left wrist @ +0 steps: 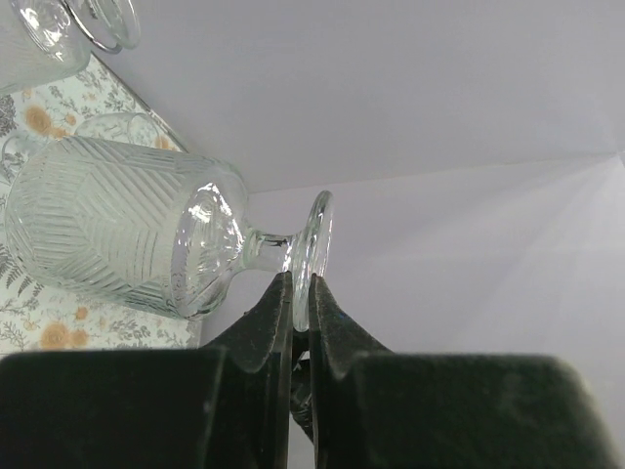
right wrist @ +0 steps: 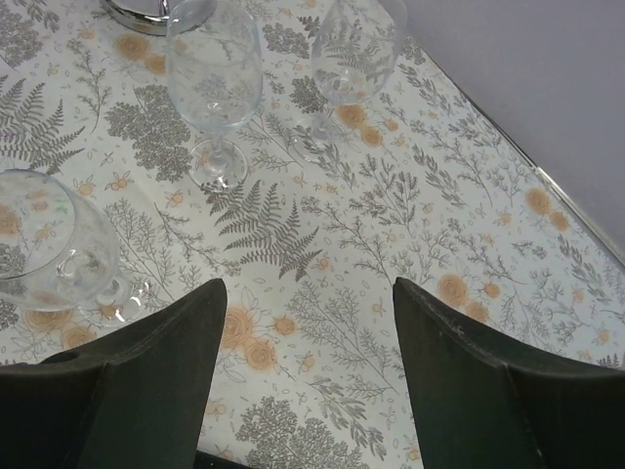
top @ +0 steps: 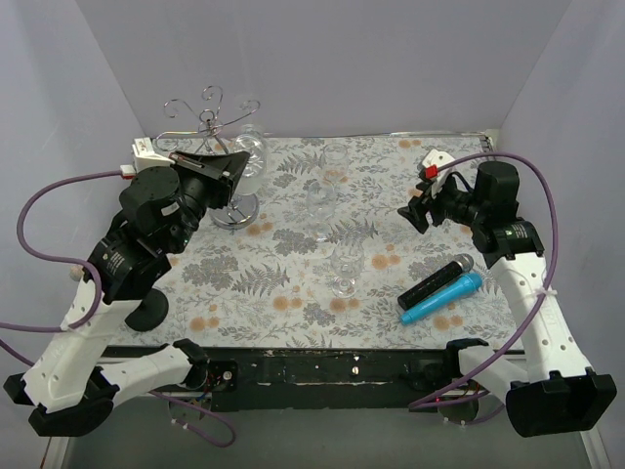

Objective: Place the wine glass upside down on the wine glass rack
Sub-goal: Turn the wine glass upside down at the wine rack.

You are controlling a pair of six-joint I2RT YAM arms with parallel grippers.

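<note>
The wine glass rack (top: pixel 210 109) is a silver wire stand with curled arms and a round shiny base (top: pixel 237 211) at the back left. My left gripper (top: pixel 232 168) is raised beside its stem. It is shut on the foot (left wrist: pixel 314 244) of a ribbed wine glass (top: pixel 252 156). In the left wrist view the ribbed bowl (left wrist: pixel 103 234) lies sideways to the left of my left gripper (left wrist: pixel 301 293). My right gripper (top: pixel 418 211) is open and empty above the patterned table, and nothing lies between its fingertips in its own view (right wrist: pixel 308 322).
Three clear stemmed glasses (top: pixel 320 201) (top: pixel 345 266) stand mid-table, and they also show in the right wrist view (right wrist: pixel 215 73) (right wrist: pixel 49 234). A black microphone (top: pixel 436 282) and a blue one (top: pixel 441 299) lie at the front right. Grey walls enclose the table.
</note>
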